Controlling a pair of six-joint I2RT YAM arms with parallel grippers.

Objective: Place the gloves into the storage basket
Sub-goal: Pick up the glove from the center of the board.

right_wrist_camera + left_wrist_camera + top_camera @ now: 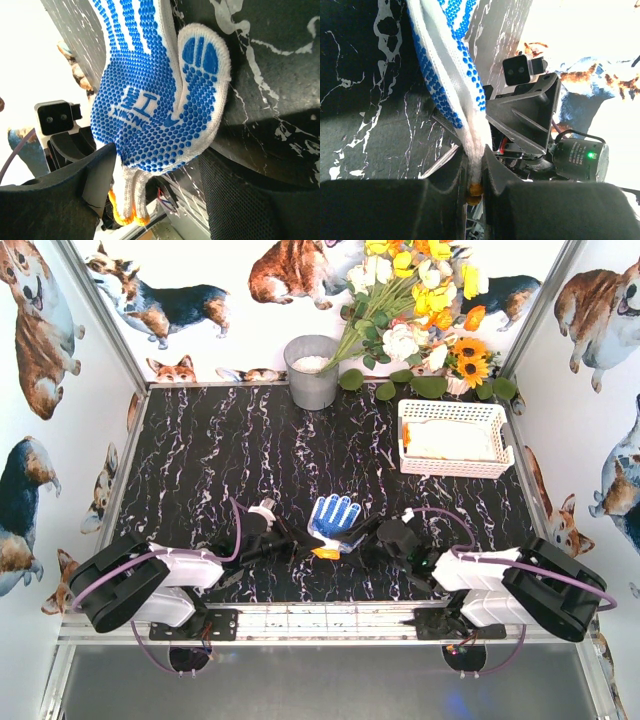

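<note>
You have a black, white-veined worktop [200,460] spread before you, boxed in by walls [40,390] printed with corgis. At the far edge a bunch of yellow and white flowers [420,300] leans out over the back right.

The white lattice-sided storage basket [455,468] sits at the far right of the worktop, below the flowers. Pale gloves [450,440] lie inside it, with a bit of orange showing at the basket's left end. The grey metal bucket [313,375] stands upright at the far middle, to the left of the basket and apart from it.

The blue-dotted glove [333,517] is not in the basket. You will find it near the front edge of the worktop, between your two arms, dotted palm up and fingers pointing away from the bases. Its cuff end is lifted off the worktop.

Your left end effector [476,170] is pressed together on the glove's orange-edged cuff [127,212], pinching the knit between its fingers. Your right end effector [165,192] stands spread, one finger on either side of that cuff end and not clamped on it.
</note>
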